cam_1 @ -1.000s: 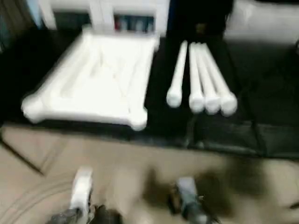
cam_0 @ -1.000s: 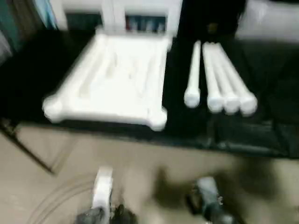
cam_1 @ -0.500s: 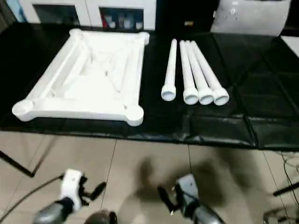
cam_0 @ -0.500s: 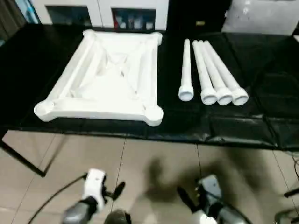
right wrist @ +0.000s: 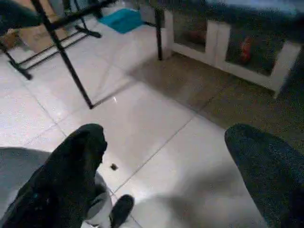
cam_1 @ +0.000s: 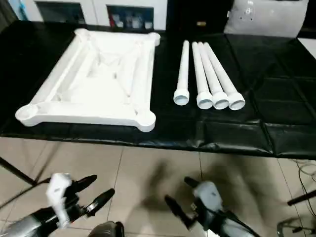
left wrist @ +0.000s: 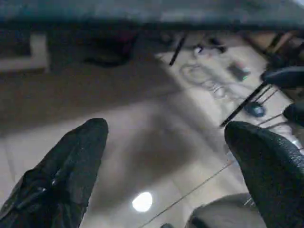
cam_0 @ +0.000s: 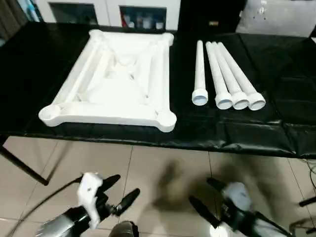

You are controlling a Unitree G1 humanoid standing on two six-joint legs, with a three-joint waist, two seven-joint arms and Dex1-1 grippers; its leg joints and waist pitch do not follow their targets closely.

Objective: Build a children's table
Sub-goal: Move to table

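Tabletop [cam_0: 113, 79] beside four legs [cam_0: 224, 76]

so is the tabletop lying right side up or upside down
Upside down. The tabletop lies flat on the black table with its ribbed underside and round corner sockets facing up; the four legs lie beside it, unattached.

The tabletop [cam_0: 113, 79] lies underside up on the left of the bench [cam_0: 276, 123]. Four legs [cam_0: 224, 74] lie side by side to its right. A cabinet [cam_0: 113, 10] stands behind.
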